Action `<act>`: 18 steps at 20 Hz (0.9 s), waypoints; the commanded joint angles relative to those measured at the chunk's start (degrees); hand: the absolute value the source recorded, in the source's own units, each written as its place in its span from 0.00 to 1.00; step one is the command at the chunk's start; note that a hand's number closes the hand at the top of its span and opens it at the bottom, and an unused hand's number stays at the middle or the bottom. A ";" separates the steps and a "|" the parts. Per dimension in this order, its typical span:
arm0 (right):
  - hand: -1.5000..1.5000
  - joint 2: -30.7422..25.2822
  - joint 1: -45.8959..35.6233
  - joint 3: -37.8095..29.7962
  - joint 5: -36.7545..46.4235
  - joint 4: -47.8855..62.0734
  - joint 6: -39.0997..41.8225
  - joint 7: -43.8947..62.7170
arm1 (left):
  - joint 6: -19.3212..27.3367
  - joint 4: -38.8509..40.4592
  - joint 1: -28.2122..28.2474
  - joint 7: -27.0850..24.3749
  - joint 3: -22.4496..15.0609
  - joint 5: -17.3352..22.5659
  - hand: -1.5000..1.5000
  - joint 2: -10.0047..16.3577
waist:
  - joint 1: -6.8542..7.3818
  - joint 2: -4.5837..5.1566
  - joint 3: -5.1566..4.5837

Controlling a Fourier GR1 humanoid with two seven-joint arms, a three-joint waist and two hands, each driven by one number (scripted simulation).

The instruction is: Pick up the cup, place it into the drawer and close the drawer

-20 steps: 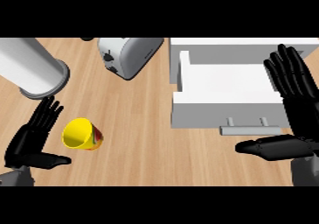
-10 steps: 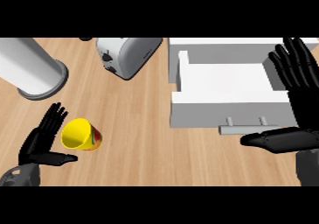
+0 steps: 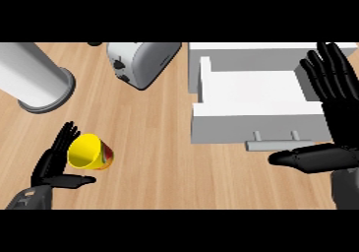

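In the head view the yellow cup (image 3: 89,151) stood upright on the wooden counter (image 3: 167,152), toward the near left corner, its mouth facing up. That hand stood just beside the cup on its left, fingers straight and pointing away from the robot, thumb stretched out to the right below the cup, so it was open and held nothing. Its fingertips overlapped the cup's rim, and whether they touched could not be told. The step in hand looked like the grasp. To do it well, the palm should probably come in against the cup's side, with the fingers wrapping the body and the thumb closing from the near side, not pinching the thin rim. An upright cup might slide or tip over toward the right if nudged before the fingers closed. Once lifted it would need carrying across to the white drawer (image 3: 254,120), which stood pulled out at the far right of the counter, well apart from the cup, its handle (image 3: 273,143) facing the robot. The right hand (image 3: 345,123) showed at the view's right edge over the drawer's right side, open, fingers up and thumb reaching left beneath the handle. A toaster (image 3: 142,61) and a grey cylinder (image 3: 29,74) stood along the far side, clear of the likely path.
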 commanded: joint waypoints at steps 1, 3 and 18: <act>0.00 -2.02 -1.85 -2.08 -2.47 0.11 1.36 2.03 | -3.79 4.24 -1.16 -7.98 0.27 -0.61 0.00 0.52 | -0.26 0.12 -0.06; 0.00 0.97 -3.18 0.60 1.56 3.92 -1.28 -0.89 | -2.49 5.10 -1.28 -8.94 -0.32 -1.31 0.00 -1.06 | 0.08 0.21 -0.06; 0.00 -1.58 0.05 -1.73 -1.92 0.41 1.89 0.13 | -5.97 7.15 -5.41 -10.23 -0.64 -1.73 0.00 -2.78 | -0.83 0.23 -0.08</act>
